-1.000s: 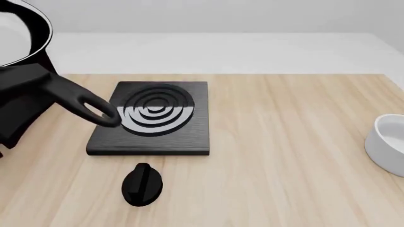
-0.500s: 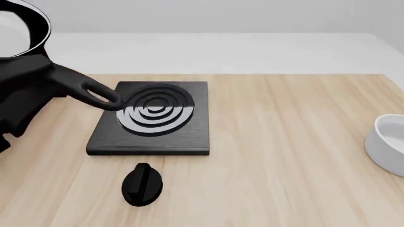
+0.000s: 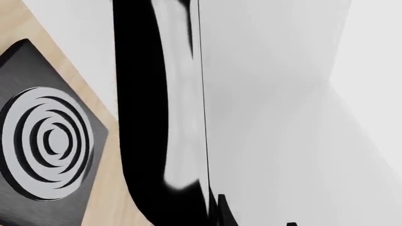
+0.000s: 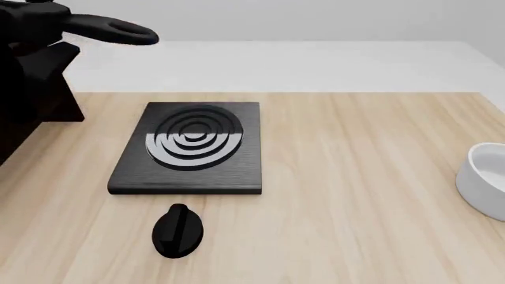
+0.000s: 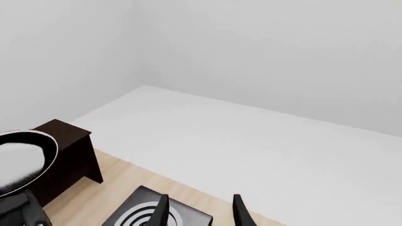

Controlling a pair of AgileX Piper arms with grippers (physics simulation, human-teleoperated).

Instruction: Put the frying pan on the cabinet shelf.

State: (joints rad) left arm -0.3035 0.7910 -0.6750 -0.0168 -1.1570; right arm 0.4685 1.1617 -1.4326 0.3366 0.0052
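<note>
Now we see the pan [image 4: 110, 29] lifted at far left over the cabinet [image 5: 66, 155] | left grip: cannot tell | right gripper [image 5: 199, 212] parted, empty | stove [image 4: 191, 148] bare.

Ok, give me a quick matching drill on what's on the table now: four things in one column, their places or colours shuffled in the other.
Things:
1. frying pan
2. stove plate
3. knob
4. white bowl

Places or colours:
A. far right edge of the table
B. near edge, just in front of the stove plate
C. raised at far left by the dark cabinet
D. flat black square with rings

Pairs: 1-C, 2-D, 3-B, 4-A
</note>
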